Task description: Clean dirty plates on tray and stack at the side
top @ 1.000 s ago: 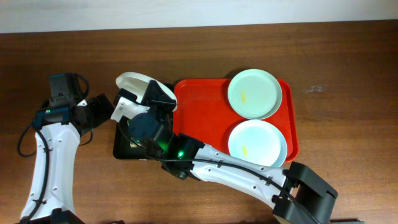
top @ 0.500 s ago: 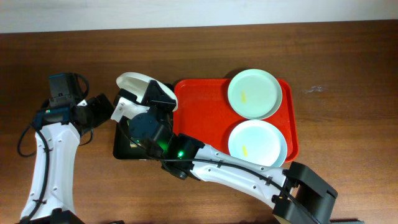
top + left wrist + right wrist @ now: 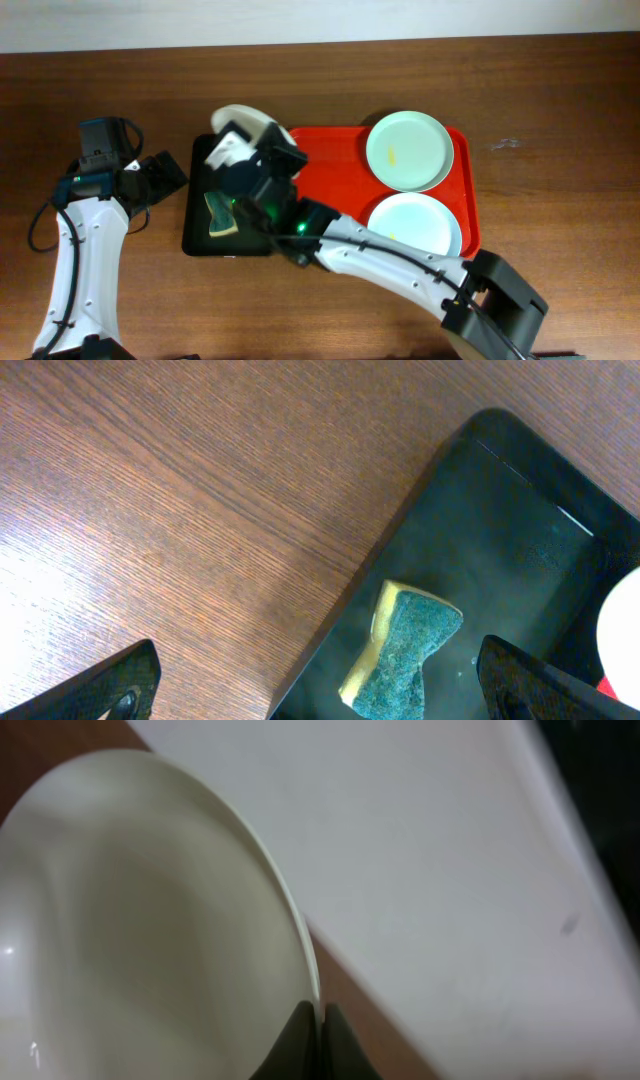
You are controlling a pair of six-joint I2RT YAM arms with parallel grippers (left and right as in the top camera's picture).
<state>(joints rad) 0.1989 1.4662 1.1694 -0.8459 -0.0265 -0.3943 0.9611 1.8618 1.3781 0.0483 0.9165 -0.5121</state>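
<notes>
Right pincer [image 3: 313,1025] shifted toward the red tray [image 3: 335,160], still clamped on the rim of the white plate [image 3: 240,118] just beyond its tips — sponge [image 3: 220,212] uncovered beneath, left pincer [image 3: 172,176] wide open — carrying the plate right toward the other plates likely next.

Dark wood-grain table [image 3: 560,90], a pale strip [image 3: 300,20] beyond its far edge.

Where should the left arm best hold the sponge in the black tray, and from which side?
Probably at its narrowed middle, coming straight down from above. The sponge lies loose in the black tray, and its waist is thinner than both ends, so the jaws should fit across it.
</notes>
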